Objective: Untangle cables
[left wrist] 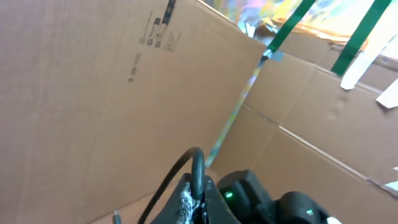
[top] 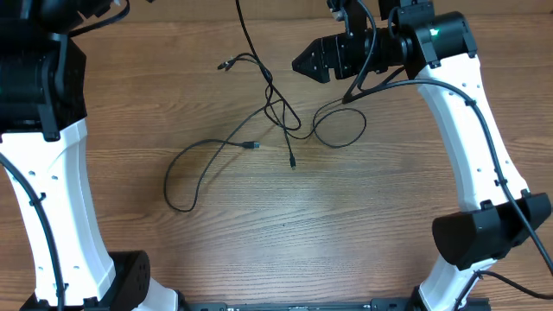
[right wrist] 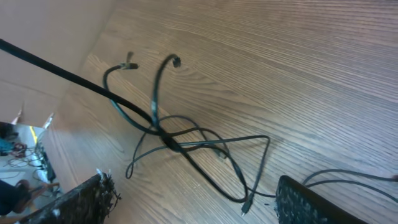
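With the cables (top: 278, 111) knotted at mid table (top: 363, 225), bring the spread, empty right gripper (top: 301, 64) down on one loose strand beside the crossing, not the knot, leaving the pressed-together left gripper clear.

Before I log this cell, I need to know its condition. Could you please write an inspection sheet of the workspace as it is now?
Surface: brown wood-grain table, no damage seen.
Job's things: thin black cables, crossed in one knot at the centre, loops lying left and right.
Clutter: nothing seen.
Grippers: right gripper open, beside the tangle; left gripper shut and empty.
Cables: thicker black wires run along the white right arm.
Surroundings: brown cardboard wall with green tape strips.
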Controlling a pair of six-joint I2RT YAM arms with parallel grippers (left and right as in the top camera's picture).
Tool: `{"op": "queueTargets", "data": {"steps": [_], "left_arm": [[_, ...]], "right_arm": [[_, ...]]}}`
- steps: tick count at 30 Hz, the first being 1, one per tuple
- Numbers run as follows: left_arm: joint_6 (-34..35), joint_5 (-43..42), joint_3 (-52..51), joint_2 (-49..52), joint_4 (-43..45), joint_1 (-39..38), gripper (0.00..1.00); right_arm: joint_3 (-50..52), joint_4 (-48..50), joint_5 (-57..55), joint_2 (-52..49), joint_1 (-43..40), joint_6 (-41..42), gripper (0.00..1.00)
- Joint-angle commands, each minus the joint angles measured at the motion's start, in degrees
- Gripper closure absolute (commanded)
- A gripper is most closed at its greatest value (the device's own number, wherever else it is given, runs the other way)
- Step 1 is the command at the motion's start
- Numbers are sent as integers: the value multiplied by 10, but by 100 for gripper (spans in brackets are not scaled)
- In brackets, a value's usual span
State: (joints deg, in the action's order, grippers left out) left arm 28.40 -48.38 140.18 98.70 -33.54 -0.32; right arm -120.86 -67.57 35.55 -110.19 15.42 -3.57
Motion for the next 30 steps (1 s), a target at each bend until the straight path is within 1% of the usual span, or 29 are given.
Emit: {"op": "queueTargets", "data": {"steps": [1,7,8,9,11,13,14,15,16,18,21,22,23,24,25,26,27,28,30], "left_arm": [[40,-3,2,0,8,2,96],[53,-8,2,0,9,19,96],[55,-9,2,0,9,21,96],[54,-13,2,0,9,24,96],[52,-27,2,0,9,28,96],[50,-35,2,0,9,33,96],[50,-38,2,0,9,36,96],[50,-42,2,0,8,39,96],[50,-47,2,0,8,42,96],[50,-53,2,0,9,44,96],[50,-55,2,0,8,44,96],[50,-55,2,0,8,44,96],[50,-55,2,0,8,45,96],[50,-54,2,0,9,45,96],[50,-54,2,0,9,45,96],[50,-52,2,0,9,46,96],[50,-52,2,0,12,50,96],[51,-52,2,0,13,54,96],[58,-53,2,0,20,63,96]], "right_arm": [[-9,-6,-14,-36,8,2,19],[10,-28,-21,-69,13,0,22],[17,-29,-19,-72,15,-13,22],[26,-36,-18,-77,20,-43,23],[42,-39,-6,-83,25,-72,23],[56,-42,40,-85,25,-122,23],[60,-48,66,-85,25,-157,23],[65,-62,103,-85,25,-215,23],[66,-68,115,-85,25,-238,23],[74,-66,127,-85,25,-264,23],[98,-31,130,-86,28,-268,24],[111,-15,132,-86,29,-267,27],[129,6,139,-86,31,-267,33],[144,23,143,-86,34,-265,40],[154,34,142,-86,36,-265,49],[161,42,141,-86,37,-264,53],[177,63,140,-86,37,-246,60],[185,76,137,-86,37,-230,64],[198,107,103,-88,37,-181,80]]}}
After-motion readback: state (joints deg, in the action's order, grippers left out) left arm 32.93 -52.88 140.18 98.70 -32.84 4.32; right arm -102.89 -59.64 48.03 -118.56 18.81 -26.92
